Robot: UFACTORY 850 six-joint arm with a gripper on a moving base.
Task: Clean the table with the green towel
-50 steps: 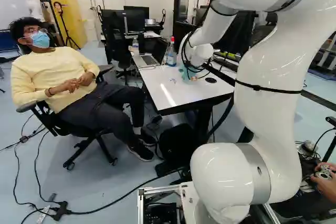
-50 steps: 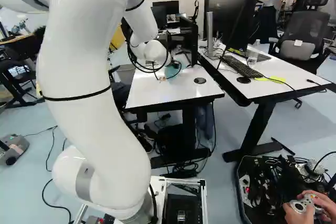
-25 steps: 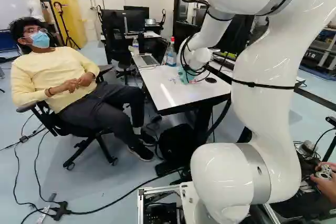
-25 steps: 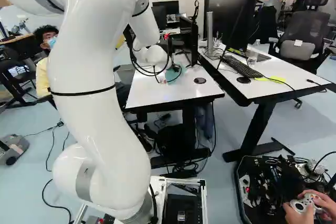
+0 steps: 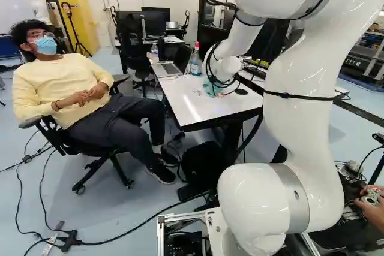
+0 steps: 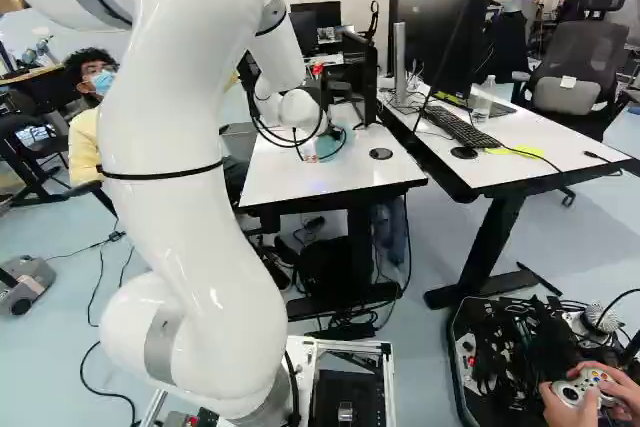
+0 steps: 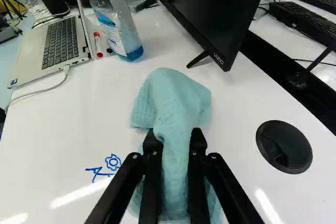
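Towel point(image 5: 211, 90), pale green and bunched, is seen in the left base view on the white desk point(image 5: 192, 106), at the hand point(image 5: 222, 82), with a bottle point(image 5: 195, 65) and an open laptop point(image 5: 165, 69) placed farther along. In the right base view, the towel is partly covered by the arm point(image 6: 275, 57) and its cables; near it, a round black cap point(image 6: 381, 154) is set in the desk. In the wrist view, the towel is pinched by the hand point(image 7: 176, 135), one black finger pressed to each side, and cloth is spread ahead of and beneath the fingers. Blue marks point(image 7: 112, 163) are drawn on the desk beside one finger. Beyond the towel, a monitor point(image 7: 215, 9) is stood on the desk, and a red-capped marker point(image 7: 98, 46) is laid between bottle and laptop.
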